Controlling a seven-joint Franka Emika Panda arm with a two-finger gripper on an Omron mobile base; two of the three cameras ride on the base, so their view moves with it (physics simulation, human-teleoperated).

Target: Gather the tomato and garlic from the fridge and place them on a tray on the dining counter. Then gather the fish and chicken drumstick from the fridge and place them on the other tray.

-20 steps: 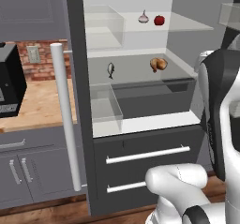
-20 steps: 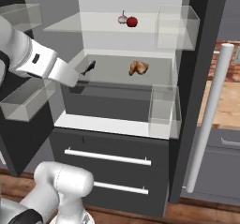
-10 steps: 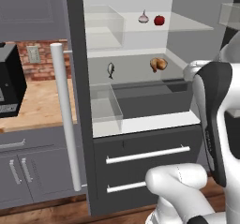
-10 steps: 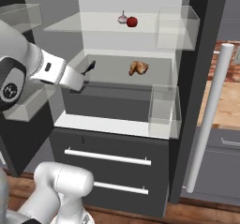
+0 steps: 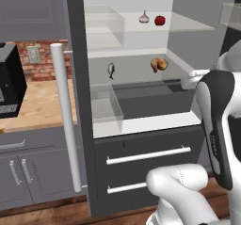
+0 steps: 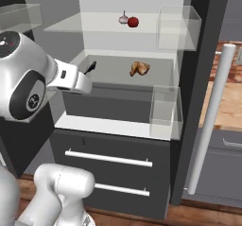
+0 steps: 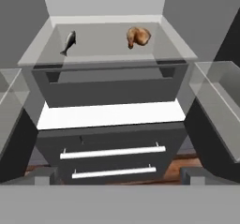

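On the fridge's top shelf the garlic [image 5: 144,18] sits just left of the red tomato [image 5: 160,20]. The middle shelf carries the small grey fish [image 7: 69,42] on its left and the brown chicken drumstick [image 7: 138,36] on its right. My gripper [image 7: 118,177] hangs in front of the fridge, back from that middle shelf, facing it. It is open, its tips wide apart with nothing between them. In the right base view the fish [image 6: 91,67] lies just past my hand and the drumstick [image 6: 140,68] farther right. The trays and dining counter are out of view.
The fridge stands open, its long white door handle [image 5: 63,120] to the left. A clear bin [image 5: 106,108] sits inside on the lower shelf. Two dark drawers [image 5: 146,156] lie below. A wooden counter [image 5: 37,106] with a black appliance [image 5: 9,85] is at the left.
My arm has come lower and in toward the middle of the fridge, now large in both base views. The hand stays near the middle shelf. The jaws stay open and the food has not moved.
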